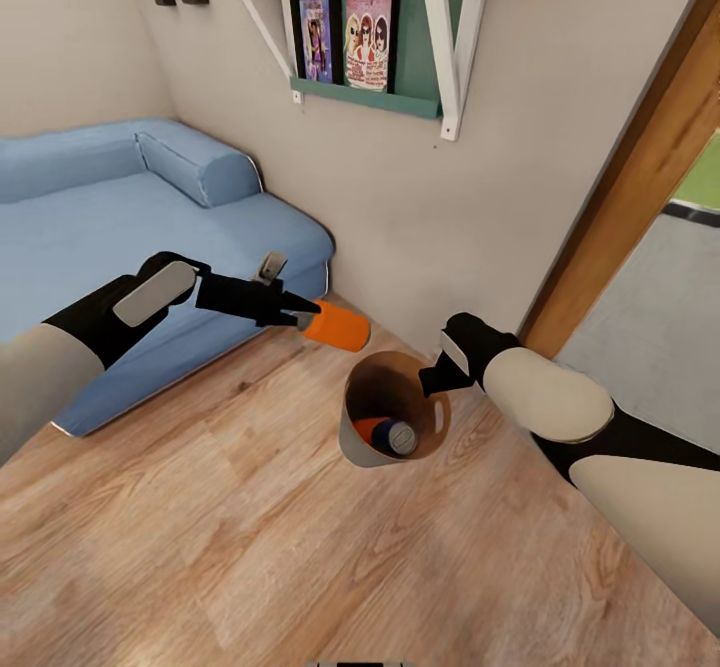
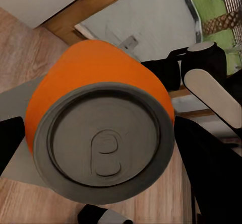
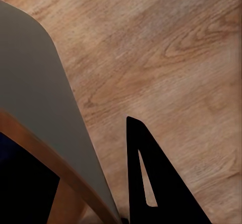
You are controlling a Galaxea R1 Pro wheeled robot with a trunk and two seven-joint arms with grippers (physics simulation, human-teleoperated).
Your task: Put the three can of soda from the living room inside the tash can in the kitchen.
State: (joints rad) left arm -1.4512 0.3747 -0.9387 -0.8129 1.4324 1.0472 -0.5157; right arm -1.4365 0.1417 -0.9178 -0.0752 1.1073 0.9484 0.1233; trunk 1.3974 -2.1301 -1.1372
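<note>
An orange can of soda lies sideways in my left gripper, which is shut on it just above and to the left of the tash can's rim. The left wrist view looks straight at this can's silvery top. The pale grey tash can is held up above the wood floor with a dark blue can and another orange can at its bottom. My right gripper is shut on the bin's right rim. One black finger rests outside the grey wall.
A blue sofa fills the left side. A plain wall with a teal-and-white shelf of pictures stands behind the bin. A wood door frame runs up on the right. Wood floor stretches toward me.
</note>
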